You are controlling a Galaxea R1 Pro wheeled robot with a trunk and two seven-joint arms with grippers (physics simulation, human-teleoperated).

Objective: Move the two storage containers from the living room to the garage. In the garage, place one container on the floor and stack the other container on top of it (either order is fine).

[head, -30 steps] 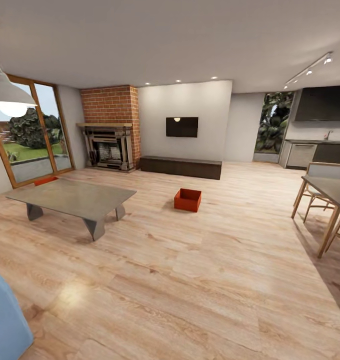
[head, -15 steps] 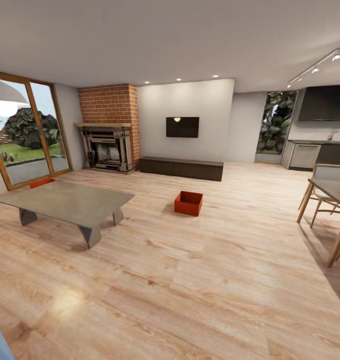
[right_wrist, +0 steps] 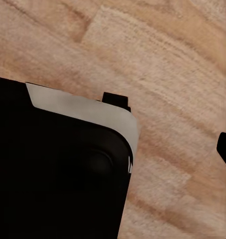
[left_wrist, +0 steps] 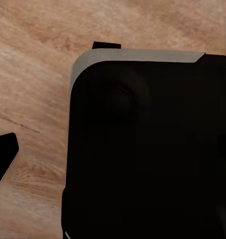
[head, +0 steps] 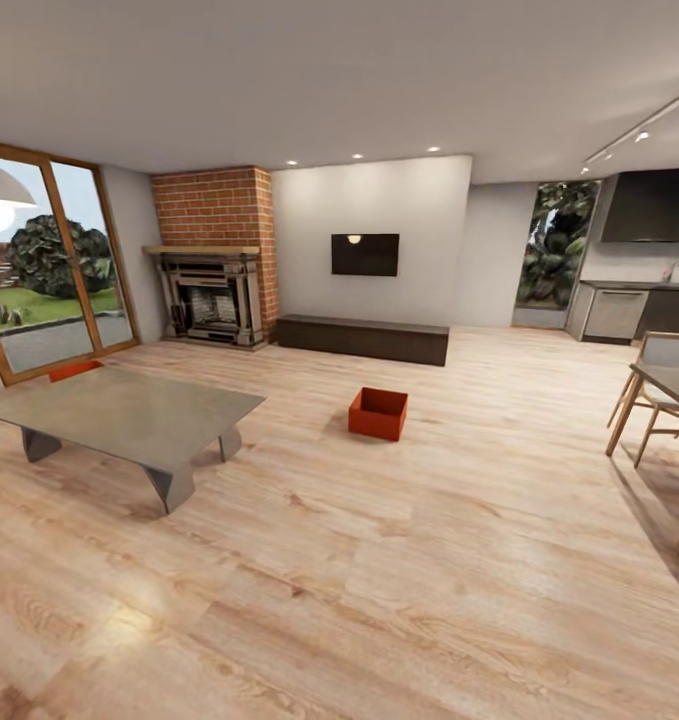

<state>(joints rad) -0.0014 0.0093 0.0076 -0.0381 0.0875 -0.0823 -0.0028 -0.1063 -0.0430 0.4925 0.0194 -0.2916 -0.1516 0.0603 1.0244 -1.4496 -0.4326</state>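
Head view vs 1 s ago: whole pic has slid, blue sofa corner gone from near left, dining set pushed off toward right edge, so cam/base is turning or rolling, not the things. Orange-red open-topped rectangular storage container sits on light wood plank floor, mid-room, well apart from the low grey slab coffee table w/ angled legs. A 2nd orange-red bit peeks past the table's far left edge, by the glazed doors; prob. the other container, can't confirm. Meaning: approach phase, nothing picked up yet, garage not reached.

Materials: planks glossy, grainy; container walls flat, matte; red brick fireplace, long dark low cabinet under wall TV.

Wrist views: dark rounded robot body over planks; jaws' state can't tell, either arm.
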